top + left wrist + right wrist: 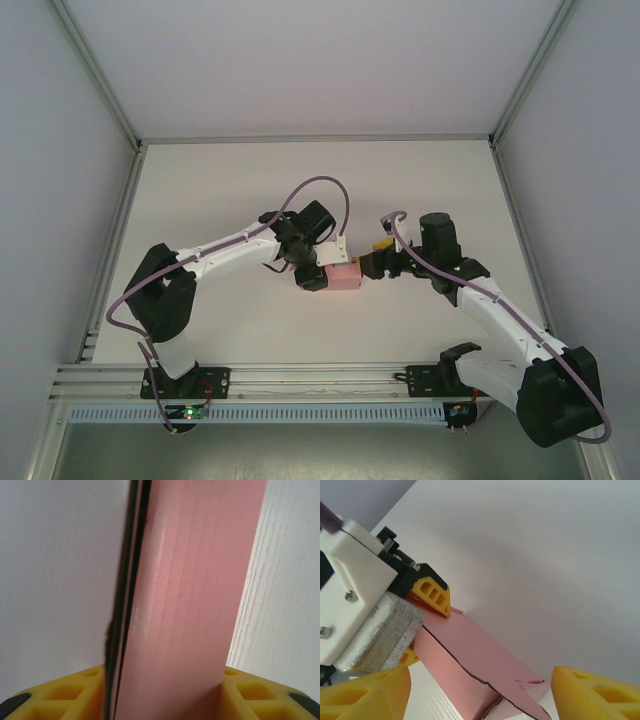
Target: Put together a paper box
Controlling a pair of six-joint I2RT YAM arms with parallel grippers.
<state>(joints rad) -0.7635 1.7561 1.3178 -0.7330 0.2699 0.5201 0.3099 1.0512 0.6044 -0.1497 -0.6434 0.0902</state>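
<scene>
Left claw (164,687): mine, closed across the paper box (343,277), with a yellow finger (45,707) pressed to each side. Right claw (480,685): mine, spread wide, its fingers (590,690) flanking one end of the box with gaps either side, gripping nothing. Box: pink card, folded into a small block, flap seams showing on one face; interior hidden. Position: mid-worktop, between both claws. Worktop (300,190): white, matte, faintly grained. Surround: pale walls (60,200); aluminium rail (300,380) along the near edge.

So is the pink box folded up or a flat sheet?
Folded up: the paper box is a small block in the top view; the right wrist view shows sides meeting at creases.
</scene>
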